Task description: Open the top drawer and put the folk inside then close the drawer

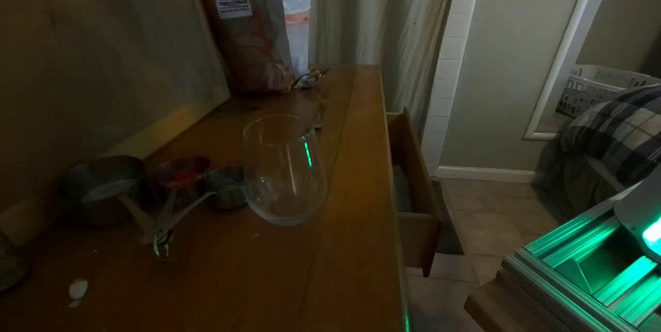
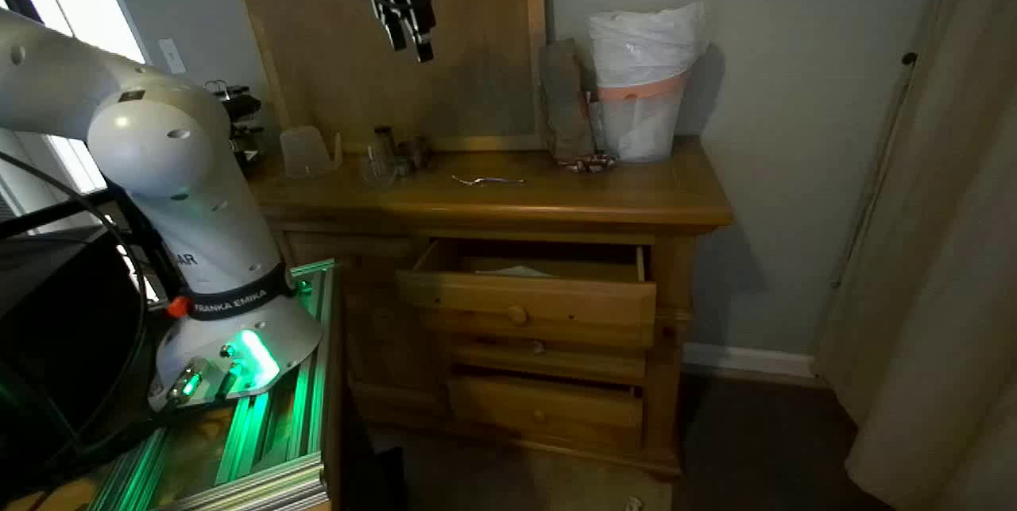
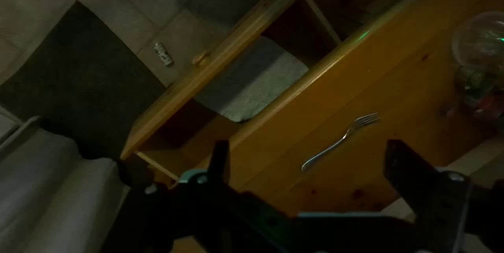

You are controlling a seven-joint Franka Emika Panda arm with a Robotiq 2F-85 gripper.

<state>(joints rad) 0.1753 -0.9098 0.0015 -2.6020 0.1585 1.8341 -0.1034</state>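
The top drawer (image 2: 524, 300) is pulled open in both exterior views; its side shows beyond the dresser edge (image 1: 418, 167). In the wrist view the open drawer (image 3: 218, 66) holds a pale grey cloth (image 3: 260, 76). The silver fork (image 2: 486, 180) lies on the dresser top behind the drawer. In the wrist view the fork (image 3: 334, 143) lies between and beyond my fingertips, untouched. My gripper (image 2: 411, 52) hangs high above the dresser top, pointing down. Its fingers are wide apart and empty in the wrist view (image 3: 307, 144).
A clear glass (image 1: 284, 177) and metal measuring cups (image 1: 103, 187) stand on the dresser top. A paper bag (image 1: 248, 32), a wrapper (image 2: 589, 163) and a white-lined bin (image 2: 643, 98) stand at its far end. The bottom drawer (image 2: 548, 408) is slightly open.
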